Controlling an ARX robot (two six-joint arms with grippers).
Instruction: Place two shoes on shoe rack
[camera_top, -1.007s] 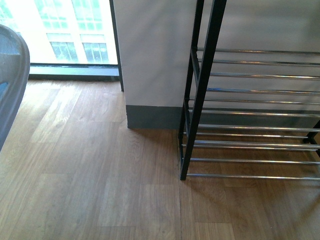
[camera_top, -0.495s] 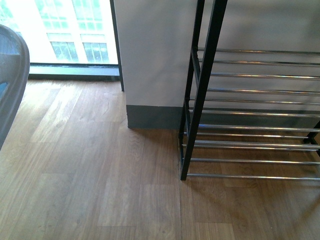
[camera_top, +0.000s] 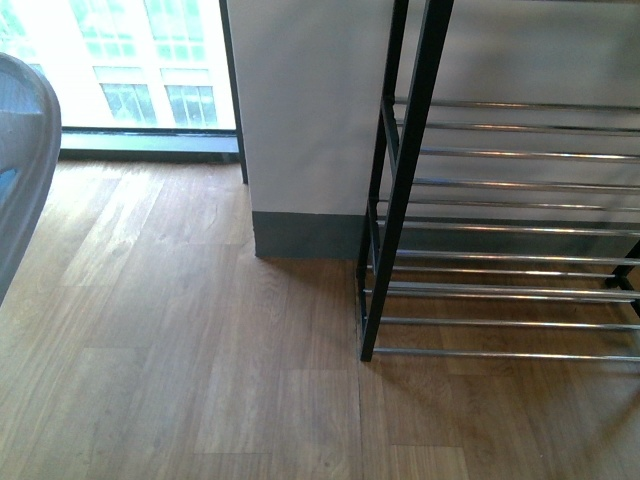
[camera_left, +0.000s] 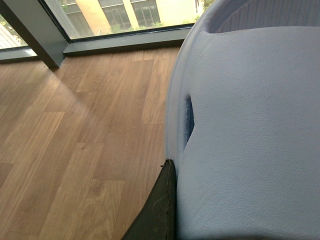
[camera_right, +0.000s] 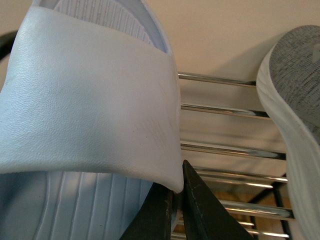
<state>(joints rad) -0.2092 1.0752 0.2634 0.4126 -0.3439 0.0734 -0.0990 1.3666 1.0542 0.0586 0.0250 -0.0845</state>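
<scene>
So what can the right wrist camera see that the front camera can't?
Only the right wrist view shows a pale blue slide pinched at its strap edge by the right tool, plus a grey sneaker on the rods. Of the two, only the front view shows the window. Both show the rack's chrome rods.

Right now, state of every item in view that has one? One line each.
Left slide: off the floor, pinched at its strap edge by the left end effector.
Right slide: over the shoe rack rods, strap edge pinched by the right end effector.
Grey sneaker: on the rack, beside the right slide.
Lower rack tiers: no shoes in the front view.
</scene>
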